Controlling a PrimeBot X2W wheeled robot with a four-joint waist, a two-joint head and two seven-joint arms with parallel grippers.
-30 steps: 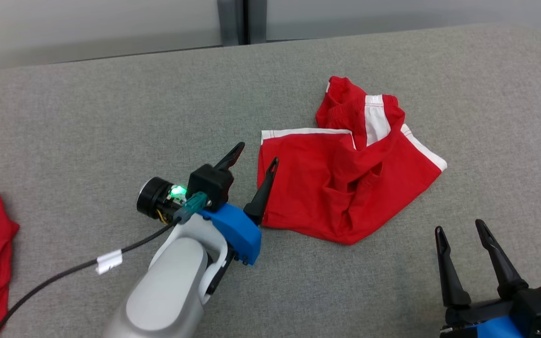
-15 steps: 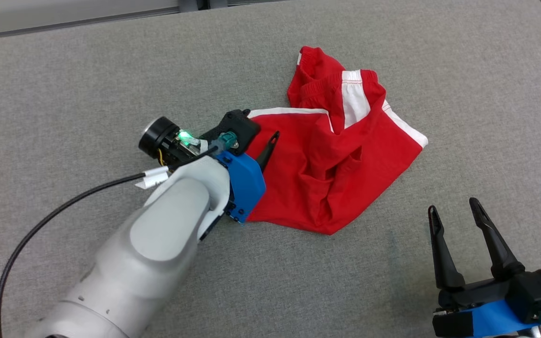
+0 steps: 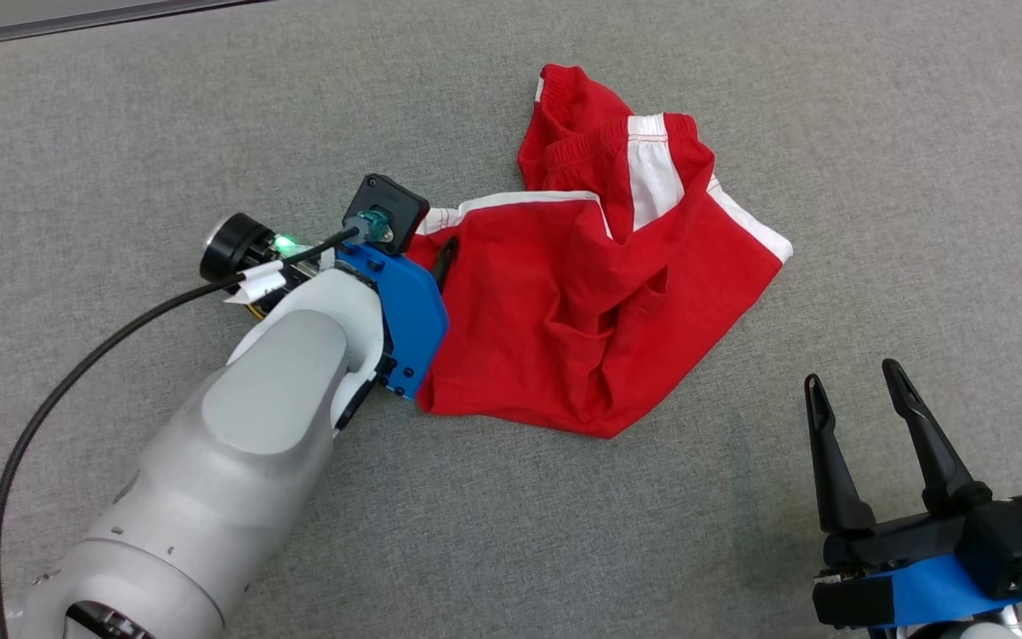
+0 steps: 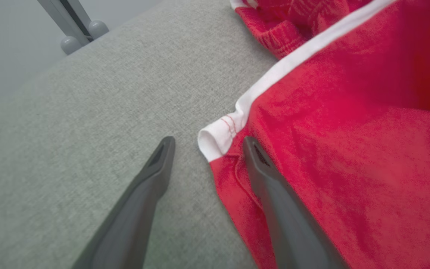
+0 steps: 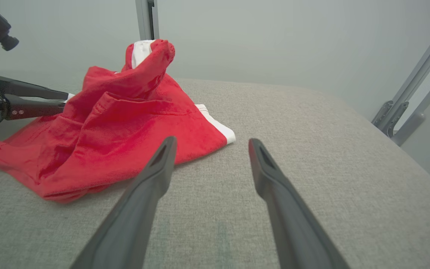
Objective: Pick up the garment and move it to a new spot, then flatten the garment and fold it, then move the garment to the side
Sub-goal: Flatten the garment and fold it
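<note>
Left arm stretched forward, low over the grey cushion (image 3: 742, 106). Left gripper (image 4: 208, 142) spread; its wrist view shows the fingers straddling the white-hemmed corner of the red shorts (image 3: 582, 302) mid-cushion. Right gripper (image 3: 852, 374) spread, well apart. Right wrist view shows the shorts bunched into a peak.

I count one crumpled red cloth garment (image 3: 600, 302) with white stripes. One grey woven-fabric padded surface (image 3: 121, 133). Two grippers on my screens, the left gripper (image 4: 208, 141) and the right gripper (image 3: 852, 374), each with two long dark fingers (image 3: 830, 470), four in all. One black cable (image 3: 121, 328), bearing one white tag (image 3: 249, 284). One small green light (image 3: 283, 240).
</note>
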